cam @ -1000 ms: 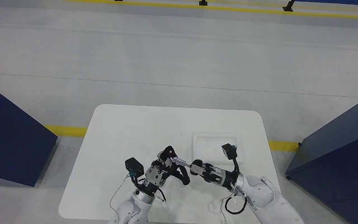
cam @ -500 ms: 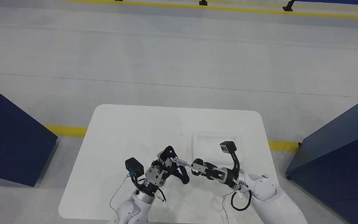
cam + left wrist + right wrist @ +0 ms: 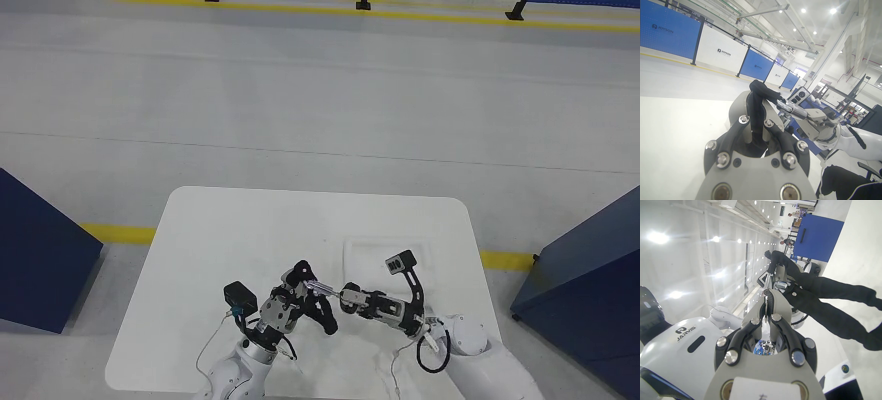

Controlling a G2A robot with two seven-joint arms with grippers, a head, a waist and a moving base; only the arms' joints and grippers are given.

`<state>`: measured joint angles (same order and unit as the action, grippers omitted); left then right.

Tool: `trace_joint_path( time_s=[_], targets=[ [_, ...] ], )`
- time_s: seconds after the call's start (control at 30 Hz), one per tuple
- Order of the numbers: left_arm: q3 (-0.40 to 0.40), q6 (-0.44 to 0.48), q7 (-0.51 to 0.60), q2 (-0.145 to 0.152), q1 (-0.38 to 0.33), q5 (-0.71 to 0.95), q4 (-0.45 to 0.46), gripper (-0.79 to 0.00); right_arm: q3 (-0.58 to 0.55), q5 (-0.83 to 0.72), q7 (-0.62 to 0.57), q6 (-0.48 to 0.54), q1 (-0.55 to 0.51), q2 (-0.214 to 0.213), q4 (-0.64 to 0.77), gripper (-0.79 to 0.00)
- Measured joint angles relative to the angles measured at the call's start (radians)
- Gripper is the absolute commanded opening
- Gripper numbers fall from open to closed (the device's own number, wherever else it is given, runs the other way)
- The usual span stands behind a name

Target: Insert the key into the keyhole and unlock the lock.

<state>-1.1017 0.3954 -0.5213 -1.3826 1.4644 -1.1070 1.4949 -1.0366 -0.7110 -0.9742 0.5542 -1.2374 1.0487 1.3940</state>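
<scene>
Right wrist view: right gripper (image 3: 767, 294) pinches the key (image 3: 767, 281), already in the lock (image 3: 780, 285) clamped by the left gripper (image 3: 313, 293); turning under way.

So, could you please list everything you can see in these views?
lock: one, silver, held above the table's near part.
key: one, silver, tip in the lock.
table: one, white, before the robot.
tray: one, white, on the table beyond the right arm.
panels: two, dark blue, on the floor either side of the table.
left hand: one, grey fingers, shut on the lock.
right hand: one, grey, shut on the key.
</scene>
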Motion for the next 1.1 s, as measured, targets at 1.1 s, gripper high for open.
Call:
trace_joint_path(
  time_s=[1.1],
  targets=[
    [0.0, 0.0, 0.0, 0.0, 0.0, 0.0, 0.0, -0.785, 0.026, -0.42, -0.247, -0.586, 0.069, 0.047, -0.147, -0.785]
  ],
)
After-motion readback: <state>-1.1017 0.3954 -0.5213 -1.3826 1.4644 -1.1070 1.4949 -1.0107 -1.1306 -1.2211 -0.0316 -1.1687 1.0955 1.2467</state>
